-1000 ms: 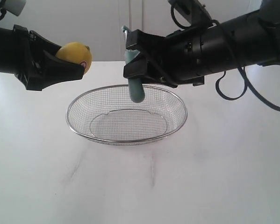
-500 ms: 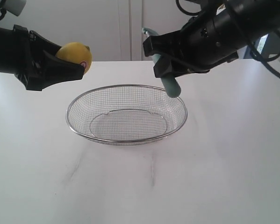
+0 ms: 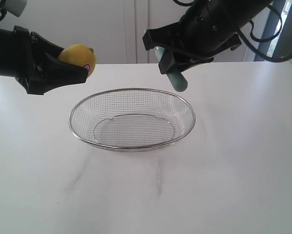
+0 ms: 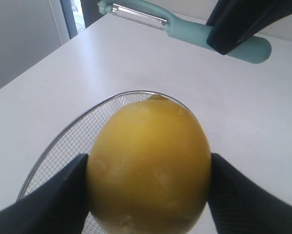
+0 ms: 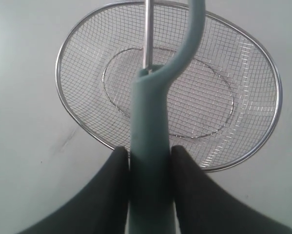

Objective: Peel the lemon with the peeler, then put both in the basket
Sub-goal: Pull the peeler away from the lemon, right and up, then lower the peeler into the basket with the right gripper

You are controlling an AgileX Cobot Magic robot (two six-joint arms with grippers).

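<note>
left tool (image 3: pixel 82 64) clamps the lemon (image 3: pixel 75 52) across its middle; likely firm, light, slippery-skinned. right tool (image 5: pixel 150 187) pinches the stiff, slim peeler (image 5: pixel 146 112) mid-handle, basket (image 5: pixel 77 122) beneath it.

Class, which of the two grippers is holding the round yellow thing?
The left gripper, shut on the lemon; the right gripper grips the teal peeler.

We see two matt black robot arms. The left arm (image 3: pixel 9 51) is blocky, with a pale rounded cap (image 3: pixel 14 6) on top, and the left gripper (image 3: pixel 82 63) has broad wedge fingers (image 4: pixel 43 204), finely textured up close, tapering to points. The right arm (image 3: pixel 219 22) is thick and cylindrical, with thin black cables (image 3: pixel 271 59) looping beside it
</note>
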